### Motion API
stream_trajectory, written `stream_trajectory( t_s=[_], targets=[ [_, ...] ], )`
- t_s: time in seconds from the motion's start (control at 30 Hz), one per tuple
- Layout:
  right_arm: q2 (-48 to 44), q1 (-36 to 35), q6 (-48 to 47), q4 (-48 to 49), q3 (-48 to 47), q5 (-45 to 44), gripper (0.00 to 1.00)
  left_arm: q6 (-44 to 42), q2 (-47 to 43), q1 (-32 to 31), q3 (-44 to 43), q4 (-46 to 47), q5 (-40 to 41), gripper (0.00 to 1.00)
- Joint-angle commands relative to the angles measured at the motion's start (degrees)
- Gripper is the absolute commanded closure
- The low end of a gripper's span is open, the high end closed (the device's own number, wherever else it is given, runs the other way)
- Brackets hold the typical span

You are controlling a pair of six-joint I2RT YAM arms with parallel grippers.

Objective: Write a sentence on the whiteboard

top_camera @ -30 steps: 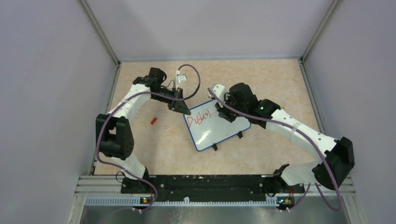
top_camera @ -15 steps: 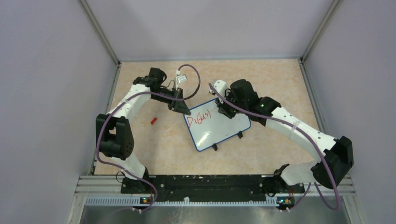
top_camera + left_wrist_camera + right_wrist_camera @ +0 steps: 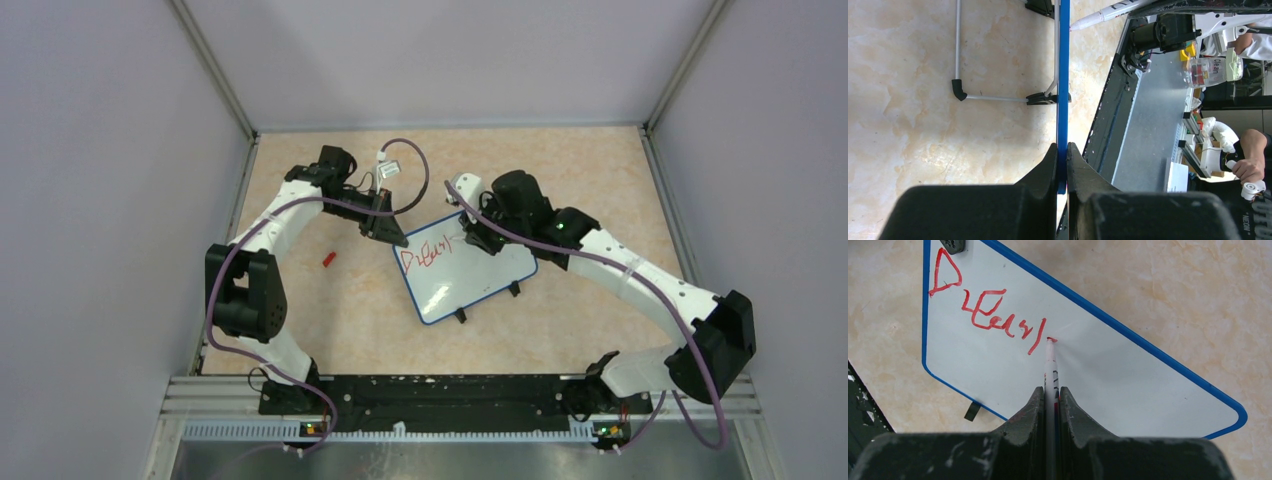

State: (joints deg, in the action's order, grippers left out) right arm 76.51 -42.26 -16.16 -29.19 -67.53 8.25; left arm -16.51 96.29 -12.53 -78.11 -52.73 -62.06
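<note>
Edgewise, whiteboard (image 3: 1064, 75) within left claw (image 3: 1062, 149).

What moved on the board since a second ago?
The right gripper, shut on the marker, edged slightly left and farther back, its tip on the whiteboard after the red writing. The left gripper stays clamped on the board's rim; board and red piece unmoved.

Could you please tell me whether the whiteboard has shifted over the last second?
No. The whiteboard sits at the same spot and the same angle relative to the small red cap lying nearby.
</note>
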Motion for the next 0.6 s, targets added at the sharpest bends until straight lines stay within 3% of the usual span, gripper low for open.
stream_trajectory(
  t_s=[0.0, 0.57],
  targets=[
    [-0.61, -0.33, -1.80, 0.75, 0.88, -1.18, 1.00, -0.23, -1.21, -0.65, 0.68, 0.00, -0.43, 1.00],
    [-2.06, 1.04, -1.94, -0.73, 2.84, -2.43, 1.00, -0.10, -1.56, -0.65, 0.85, 0.14, -0.42, 1.00]
  ],
)
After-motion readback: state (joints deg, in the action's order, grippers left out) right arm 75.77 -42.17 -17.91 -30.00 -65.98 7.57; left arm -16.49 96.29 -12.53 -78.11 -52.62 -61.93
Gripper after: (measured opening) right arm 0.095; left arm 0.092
